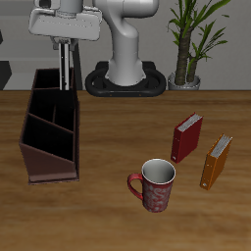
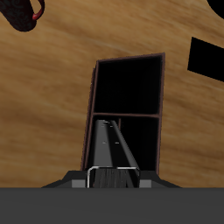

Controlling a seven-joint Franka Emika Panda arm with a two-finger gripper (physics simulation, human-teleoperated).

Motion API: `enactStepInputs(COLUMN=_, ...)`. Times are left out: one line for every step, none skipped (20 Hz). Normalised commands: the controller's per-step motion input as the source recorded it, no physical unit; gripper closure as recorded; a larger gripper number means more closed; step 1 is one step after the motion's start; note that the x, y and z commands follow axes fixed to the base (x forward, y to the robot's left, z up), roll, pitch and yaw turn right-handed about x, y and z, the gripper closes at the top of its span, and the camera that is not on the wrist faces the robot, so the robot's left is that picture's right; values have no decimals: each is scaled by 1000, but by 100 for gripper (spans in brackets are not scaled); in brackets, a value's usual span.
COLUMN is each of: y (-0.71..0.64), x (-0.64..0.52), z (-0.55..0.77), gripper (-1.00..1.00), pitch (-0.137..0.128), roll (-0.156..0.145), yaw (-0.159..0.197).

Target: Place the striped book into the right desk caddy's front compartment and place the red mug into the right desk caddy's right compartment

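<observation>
Here the gripper (image 1: 67,67) hangs over the back end of the right desk caddy (image 1: 49,132), its jaws clamped on the striped book (image 2: 114,149), held edge-on above the caddy's interior. The red mug (image 1: 156,185) stands upright on the table (image 1: 118,127), near the red book (image 1: 186,138) and orange book (image 1: 217,162).

This looks like a study or home-office desk scene, rendered in a simulator. A wooden table (image 1: 108,211) with a warm brown grain carries desk things: a dark reddish-brown desk caddy (image 1: 51,127) with slanted dividers, a red book (image 1: 186,137) and an orange book (image 1: 217,162) standing upright, and a dark red mug (image 1: 155,185). A potted plant (image 1: 191,39) stands at the back, beside the white robot base (image 1: 127,59) mounted on the table. The flat, smooth surfaces and plain shading show it is a render.
</observation>
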Motion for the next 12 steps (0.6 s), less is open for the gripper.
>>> enactStepInputs(y=-234, x=89, z=69, gripper=100, pitch=-23, roll=-4, yaw=7)
enactStepInputs(y=-147, x=137, z=7, gripper=100, pitch=-1, roll=-33, yaw=62)
enactStepInputs(y=0, x=0, z=0, gripper=100, pitch=0, roll=0, yaw=0)
enactStepInputs(y=-263, x=88, z=61, gripper=100, pitch=10, roll=-48, yaw=-44)
enactStepInputs(y=-356, x=211, z=40, gripper=100, pitch=18, roll=-35, yaw=-16)
enactStepInputs(y=36, x=29, z=-78, gripper=100, pitch=18, roll=-29, yaw=-41)
enactStepInputs(y=41, x=-30, z=0, gripper=100, pitch=0, roll=0, yaw=0)
enactStepInputs(y=26, x=83, z=-103, gripper=100, pitch=29, roll=10, yaw=22)
enactStepInputs(y=53, x=11, z=-97, gripper=100, pitch=-3, roll=-26, yaw=25)
enactStepInputs(y=31, x=65, z=-151, gripper=100, pitch=54, roll=53, yaw=-66)
enactStepInputs(y=75, x=-14, z=-60, gripper=100, pitch=9, roll=-2, yaw=-8)
enactStepInputs(y=74, x=-3, z=-149, gripper=100, pitch=10, roll=0, yaw=12)
